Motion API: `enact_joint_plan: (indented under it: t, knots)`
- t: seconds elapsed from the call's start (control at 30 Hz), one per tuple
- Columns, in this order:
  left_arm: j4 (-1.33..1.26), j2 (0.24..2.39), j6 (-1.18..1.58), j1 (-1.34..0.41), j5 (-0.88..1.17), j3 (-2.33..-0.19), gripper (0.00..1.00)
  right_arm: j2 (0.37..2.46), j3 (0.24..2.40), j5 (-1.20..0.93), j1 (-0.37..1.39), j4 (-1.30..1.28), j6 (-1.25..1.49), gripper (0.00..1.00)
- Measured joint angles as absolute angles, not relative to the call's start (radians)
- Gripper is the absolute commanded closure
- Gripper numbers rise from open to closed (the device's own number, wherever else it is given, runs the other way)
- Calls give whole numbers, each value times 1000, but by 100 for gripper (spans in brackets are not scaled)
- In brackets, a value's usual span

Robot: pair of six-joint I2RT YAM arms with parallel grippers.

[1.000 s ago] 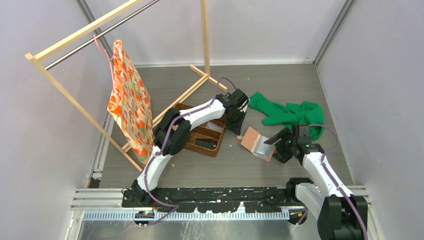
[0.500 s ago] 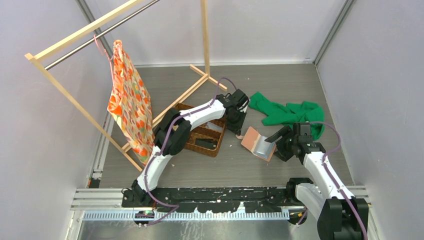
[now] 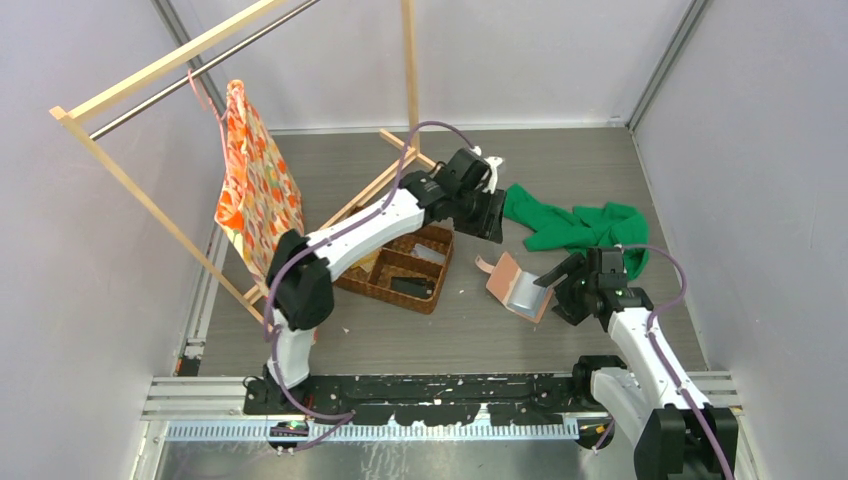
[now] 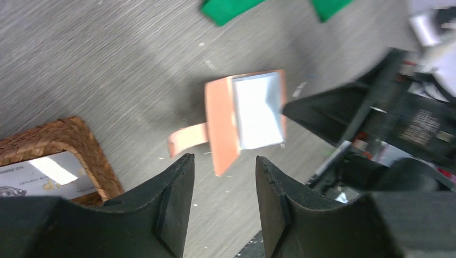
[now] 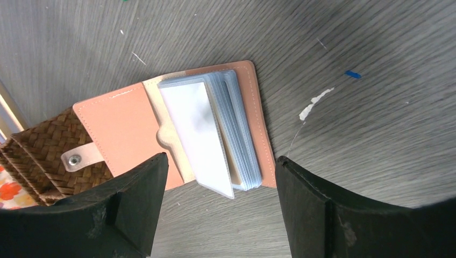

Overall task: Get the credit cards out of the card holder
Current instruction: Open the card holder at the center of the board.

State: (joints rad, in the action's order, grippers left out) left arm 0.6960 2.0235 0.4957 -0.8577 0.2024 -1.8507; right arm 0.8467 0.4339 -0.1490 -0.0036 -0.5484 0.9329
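**Salmon-pink card holder point(image 3: 512, 283) lying open, not gripped**

Top external view. The card holder lies on the grey wood-grain table point(image 3: 450, 335), spread open, with its pale inner panel facing up. It sits right of the woven basket point(image 3: 400, 272) and near the green cloth point(image 3: 580, 226). My left claw point(image 3: 490, 215) hangs above the table beyond the holder, well apart from it, between the basket and the green cloth. My right claw point(image 3: 558, 278) is low at the holder's right edge; I cannot tell from here whether it touches. An orange patterned cloth point(image 3: 255, 195) hangs from the wooden rack point(image 3: 150, 72) on the far left.

Left wrist view. My left claw point(image 4: 220, 207) stands partly open, a clear gap between the fingers and nothing in it. The card holder point(image 4: 244, 115) is seen below and beyond the tips, its strap tab point(image 4: 185, 141) pointing toward the basket point(image 4: 70, 137). A pale printed card point(image 4: 43, 173) lies inside the basket. My right claw point(image 4: 355, 115) sits just beside the holder's far edge.

Right wrist view. My right claw point(image 5: 218, 212) is spread wide and holds nothing. The card holder point(image 5: 123, 126) lies flat on the table just ahead of the fingertips, its cover folded back. A stack of clear sleeves point(image 5: 236, 134) is fanned on its right half. The snap end of the strap tab point(image 5: 78, 157) lies just short of the basket point(image 5: 35, 156).
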Motion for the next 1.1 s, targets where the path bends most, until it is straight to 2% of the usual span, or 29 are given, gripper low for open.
enact_joint_plan:
  t: [0.1, 0.23, 0.4, 0.63, 0.77, 1.1]
  knots:
    - [630, 1927, 513, -878, 236, -1804, 55, 862, 439, -140, -4, -558, 925, 22]
    - [561, 1904, 539, -934, 294, -1785, 58, 871, 450, -132, -4, -561, 918, 22]
    - [500, 1970, 578, -972, 369, -1752, 59, 871, 453, -137, -4, -555, 919, 23]
    - [487, 2116, 596, -917, 384, -1709, 61, 879, 452, -176, -4, -516, 932, 24]
    - [485, 2142, 596, -892, 375, -1674, 62, 887, 448, -194, -3, -477, 950, 28]
    - [459, 2193, 599, -891, 378, -1663, 62, 931, 418, -212, -3, -410, 982, 26]
